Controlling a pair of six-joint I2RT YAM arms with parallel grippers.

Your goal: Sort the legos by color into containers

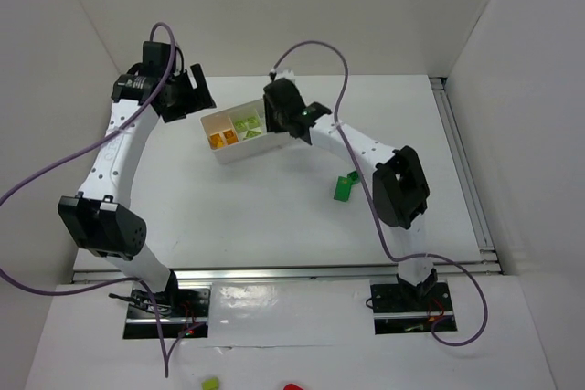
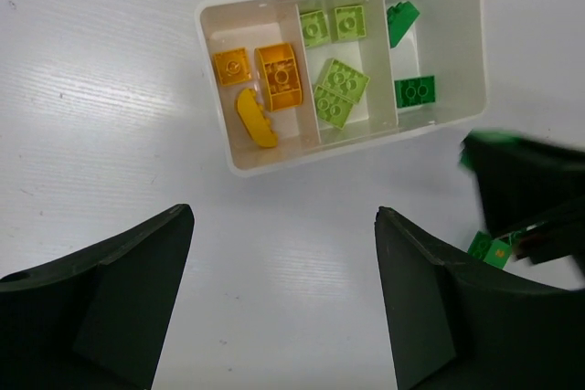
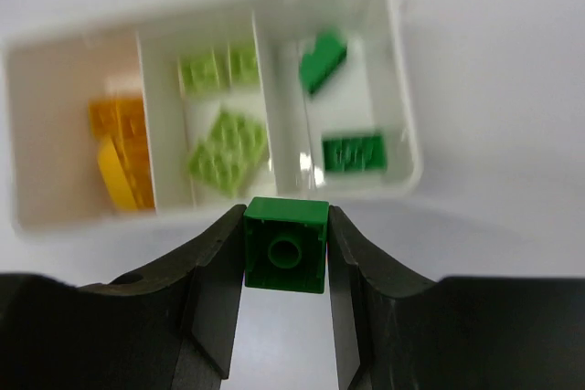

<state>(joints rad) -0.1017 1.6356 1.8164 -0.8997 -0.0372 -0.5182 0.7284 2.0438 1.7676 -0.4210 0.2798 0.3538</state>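
The white three-compartment tray (image 1: 222, 155) lies at the back middle of the table. In the left wrist view the tray (image 2: 320, 154) holds orange and yellow bricks (image 2: 279, 75) on the left, lime bricks (image 2: 340, 91) in the middle and two dark green bricks (image 2: 414, 90) on the right. My right gripper (image 3: 285, 226) is shut on a dark green brick (image 3: 285, 246), just short of the tray's near wall (image 3: 366, 187). In the top view the right gripper (image 1: 279, 116) is at the tray's right end. My left gripper (image 2: 283, 216) is open and empty, to the left of the tray in the top view (image 1: 187, 98).
Another dark green brick (image 1: 344, 187) lies on the table by the right arm's elbow. A metal rail (image 1: 462, 162) runs along the table's right side and white walls close it in. A lime piece (image 1: 210, 383) and a red piece (image 1: 291, 387) lie in front of the arm bases.
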